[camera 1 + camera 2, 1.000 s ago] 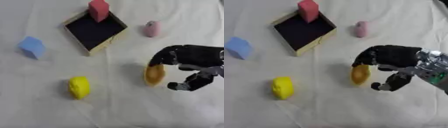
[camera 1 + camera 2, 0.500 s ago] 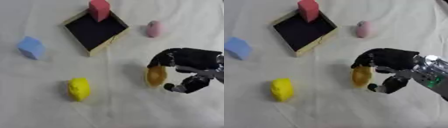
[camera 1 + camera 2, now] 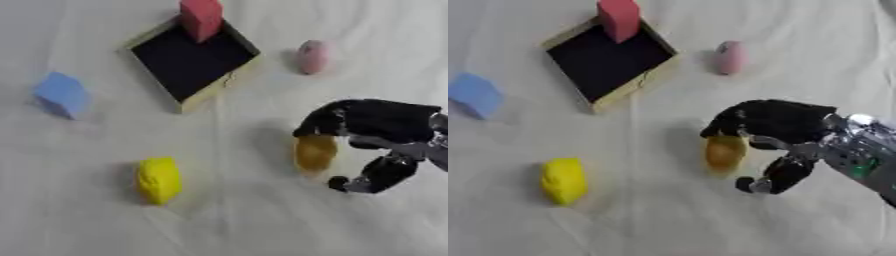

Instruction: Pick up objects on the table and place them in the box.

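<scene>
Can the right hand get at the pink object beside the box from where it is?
Probably not yet: the right hand is curled around the orange object. Otherwise bare cloth lies between it and the pink object.

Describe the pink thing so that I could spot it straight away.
Start at the dark open box at the top of the white cloth. Just right of it, on the cloth, lies the pink object, small and rounded; the red block stands in the box.
</scene>
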Tool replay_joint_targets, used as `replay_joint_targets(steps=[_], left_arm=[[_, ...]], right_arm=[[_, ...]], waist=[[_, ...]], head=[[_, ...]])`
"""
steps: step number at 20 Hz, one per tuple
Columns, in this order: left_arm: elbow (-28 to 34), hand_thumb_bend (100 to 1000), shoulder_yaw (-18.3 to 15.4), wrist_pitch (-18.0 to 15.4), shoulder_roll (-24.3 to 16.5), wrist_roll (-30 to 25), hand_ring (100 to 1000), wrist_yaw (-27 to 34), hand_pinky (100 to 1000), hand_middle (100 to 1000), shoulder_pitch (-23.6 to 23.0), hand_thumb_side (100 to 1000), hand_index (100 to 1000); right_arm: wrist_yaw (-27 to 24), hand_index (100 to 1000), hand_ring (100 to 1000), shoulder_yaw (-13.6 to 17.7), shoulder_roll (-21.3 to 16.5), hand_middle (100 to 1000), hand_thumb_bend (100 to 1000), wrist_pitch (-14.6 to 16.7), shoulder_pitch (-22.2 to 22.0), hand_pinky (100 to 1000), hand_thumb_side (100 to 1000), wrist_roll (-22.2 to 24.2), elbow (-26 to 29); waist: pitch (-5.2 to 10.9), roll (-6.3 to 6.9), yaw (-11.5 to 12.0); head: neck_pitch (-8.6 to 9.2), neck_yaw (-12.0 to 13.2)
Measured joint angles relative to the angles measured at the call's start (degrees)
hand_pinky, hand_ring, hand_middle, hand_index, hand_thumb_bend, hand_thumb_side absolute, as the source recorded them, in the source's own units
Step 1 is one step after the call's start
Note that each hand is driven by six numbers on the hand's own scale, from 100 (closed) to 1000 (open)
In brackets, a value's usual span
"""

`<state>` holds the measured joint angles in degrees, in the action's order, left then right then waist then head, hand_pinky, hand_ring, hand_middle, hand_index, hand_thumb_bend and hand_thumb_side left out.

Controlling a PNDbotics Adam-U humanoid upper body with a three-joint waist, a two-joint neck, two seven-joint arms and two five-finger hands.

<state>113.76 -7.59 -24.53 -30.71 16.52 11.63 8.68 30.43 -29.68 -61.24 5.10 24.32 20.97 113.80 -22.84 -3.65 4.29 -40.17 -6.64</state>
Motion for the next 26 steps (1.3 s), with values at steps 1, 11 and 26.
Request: replay_joint_targets(steps=[1,11,26], left_arm=[[0.0,100,0.0,0.0,0.0,-0.01,650,0.0,674,598,0.03,606,748],[0.0,100,0.29,0.0,0.06,-0.11,653,0.02,675,599,0.43,607,750],[0.0,100,0.32,0.06,0.5,-0.36,655,0.39,677,601,0.45,607,754]], right_arm=[[0.26,913,891,0.01,0.0,813,436,-0.15,-0.08,896,228,0.02,0.0],[-0.69,852,846,0.04,0.53,758,122,-3.9,-0.05,886,254,-2.15,0.0],[-2.08,569,675,0.2,0.99,453,100,-3.97,0.4,836,215,-9.49,0.0]], waist=[[-0.12,0.0,0.02],[-0.8,0.01,0.31],[-0.81,0.01,0.3]], head=[[0.04,0.0],[0.94,-0.01],[1.21,0.18]])
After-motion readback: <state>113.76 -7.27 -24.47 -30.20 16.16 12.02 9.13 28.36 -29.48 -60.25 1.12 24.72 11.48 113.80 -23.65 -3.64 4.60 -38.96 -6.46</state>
